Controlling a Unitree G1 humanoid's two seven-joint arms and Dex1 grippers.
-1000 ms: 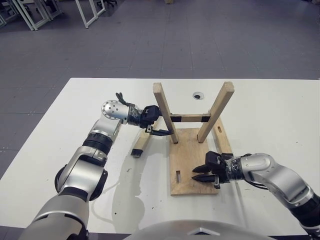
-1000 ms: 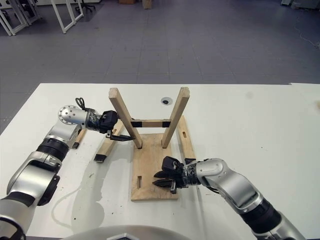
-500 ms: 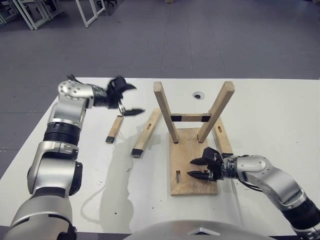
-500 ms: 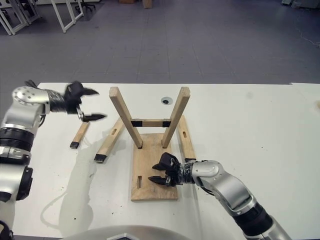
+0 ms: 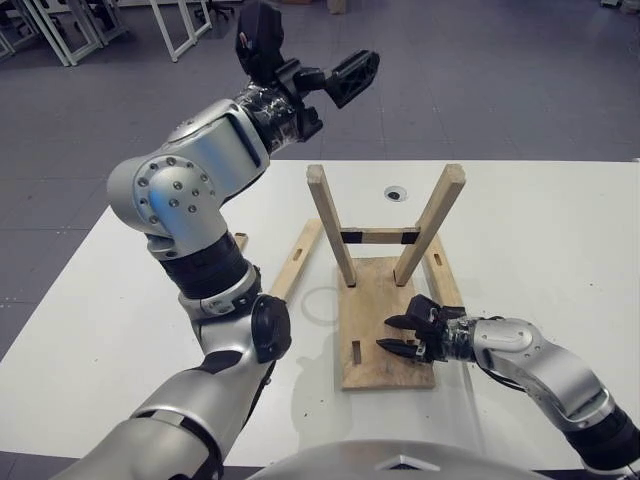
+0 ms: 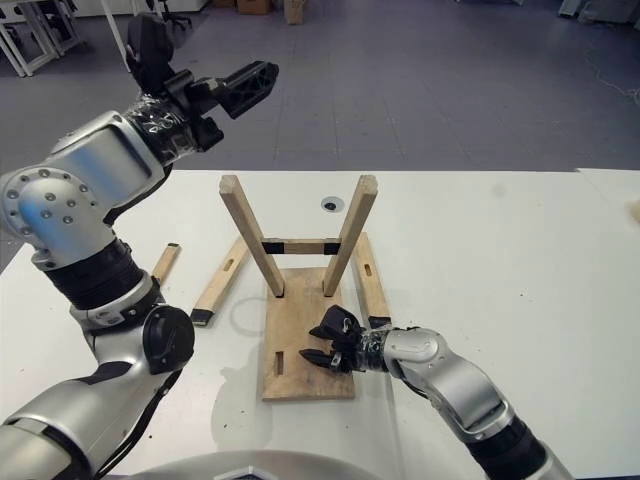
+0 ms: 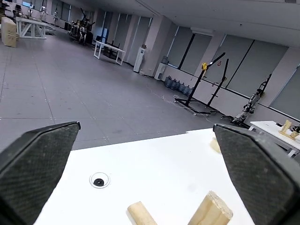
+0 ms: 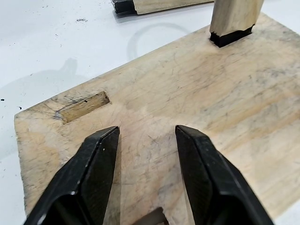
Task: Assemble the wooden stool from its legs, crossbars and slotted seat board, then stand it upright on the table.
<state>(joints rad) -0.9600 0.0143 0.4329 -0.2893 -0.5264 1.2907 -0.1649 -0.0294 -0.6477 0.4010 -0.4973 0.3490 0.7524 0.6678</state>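
Left eye view: my left gripper (image 5: 313, 38) is way up in the top middle of the frame, fingers spread wide with nothing in them. The seat board (image 5: 365, 355) lies flat in the lower centre on the white table (image 5: 560, 230). Two standing legs (image 5: 331, 225) are plugged in at its far end, leaning outward and tied together by a crossbar (image 5: 380, 236). My right gripper (image 5: 385, 334) sits low over the board's near right part, fingers a little apart, gripping nothing.

Right eye view: same layout. One loose leg (image 6: 225, 278) lies on the table left of the board, and a second loose leg (image 6: 372, 275) lies just beside its right edge. A short bar (image 6: 165, 263) lies further left.

Left wrist view: both black pads (image 7: 37, 159) stand far apart with open air between them. The tops of the standing legs and a cable hole (image 7: 99, 181) in the table show beyond.

Right wrist view: the fingertips (image 8: 96, 173) hover just over the board with a moderate gap. They're near an open slot (image 8: 83, 107), and I can't tell if they touch the wood.
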